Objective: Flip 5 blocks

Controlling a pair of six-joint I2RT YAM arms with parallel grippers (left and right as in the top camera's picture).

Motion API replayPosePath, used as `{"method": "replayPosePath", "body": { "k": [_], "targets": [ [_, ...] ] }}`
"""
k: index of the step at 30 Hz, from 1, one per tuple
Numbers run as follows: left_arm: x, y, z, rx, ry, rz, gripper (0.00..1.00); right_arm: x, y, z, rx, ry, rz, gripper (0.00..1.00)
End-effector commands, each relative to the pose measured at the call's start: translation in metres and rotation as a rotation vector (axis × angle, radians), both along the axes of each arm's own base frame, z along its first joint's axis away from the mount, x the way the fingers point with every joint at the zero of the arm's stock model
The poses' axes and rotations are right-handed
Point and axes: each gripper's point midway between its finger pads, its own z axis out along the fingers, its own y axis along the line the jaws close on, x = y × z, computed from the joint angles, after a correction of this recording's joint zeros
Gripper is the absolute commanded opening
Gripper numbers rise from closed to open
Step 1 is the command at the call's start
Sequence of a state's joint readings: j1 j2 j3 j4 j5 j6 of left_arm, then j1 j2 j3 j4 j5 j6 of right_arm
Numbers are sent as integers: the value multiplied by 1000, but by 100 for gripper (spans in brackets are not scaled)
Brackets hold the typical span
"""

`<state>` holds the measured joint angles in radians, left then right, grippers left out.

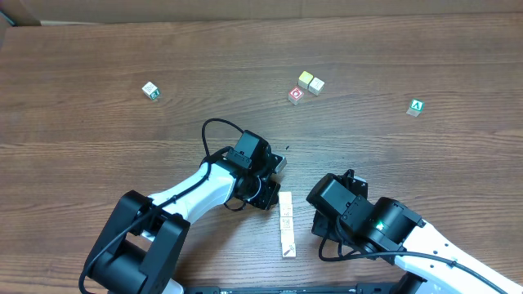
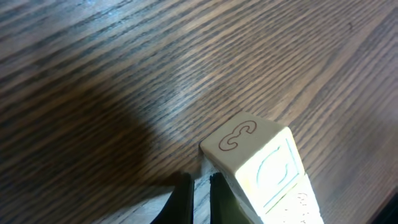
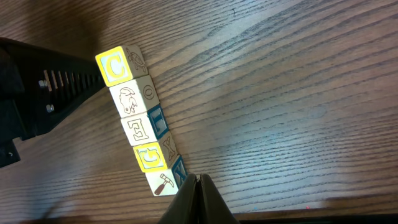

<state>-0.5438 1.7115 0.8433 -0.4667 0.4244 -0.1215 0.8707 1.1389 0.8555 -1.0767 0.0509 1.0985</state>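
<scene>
Wooden blocks (image 3: 140,124) lie just beside right hand (image 3: 198,186).

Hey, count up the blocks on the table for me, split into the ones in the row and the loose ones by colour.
Blocks lined up in the row: 5
Loose pale yellowish blocks: 2
Loose blocks with green marks: 2
Loose block with a red face: 1
Total: 10
</scene>
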Motion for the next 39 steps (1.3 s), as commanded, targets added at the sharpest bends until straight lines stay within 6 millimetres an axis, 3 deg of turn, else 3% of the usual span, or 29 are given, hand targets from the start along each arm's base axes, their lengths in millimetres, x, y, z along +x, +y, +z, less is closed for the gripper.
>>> {"method": "replayPosePath", "body": {
  "k": [1,10,14,17,21,24,26,28,29,33,39],
  "targets": [
    [-2,-7,1,-27,6,-34,4,3,2,6,14,-14,3,4],
    [7,4,-2,13,-12,6,4,3,2,6,13,-15,3,4],
    [29,28,6,74,-51,87,4,8,-1,6,-3,-34,-9,4],
    [53,49,29,121,-111,159,4,14,-7,7,-10,-42,-41,4],
    [84,75,80,192,-237,245,4,29,-20,12,-9,-54,-102,6],
    [97,93,131,256,-356,295,4,49,-35,28,-10,-86,-142,24],
    [97,99,175,259,-441,321,4,65,-50,51,-15,-127,-169,49],
    [94,102,205,241,-497,333,4,77,-64,73,-26,-171,-191,54],
    [90,102,224,221,-534,338,4,84,-73,89,-36,-201,-207,59],
    [63,113,304,142,-696,376,4,97,-108,157,-91,-338,-264,100],
    [-18,146,405,8,-945,429,4,81,-154,263,-163,-557,-359,100]
  ]
}}
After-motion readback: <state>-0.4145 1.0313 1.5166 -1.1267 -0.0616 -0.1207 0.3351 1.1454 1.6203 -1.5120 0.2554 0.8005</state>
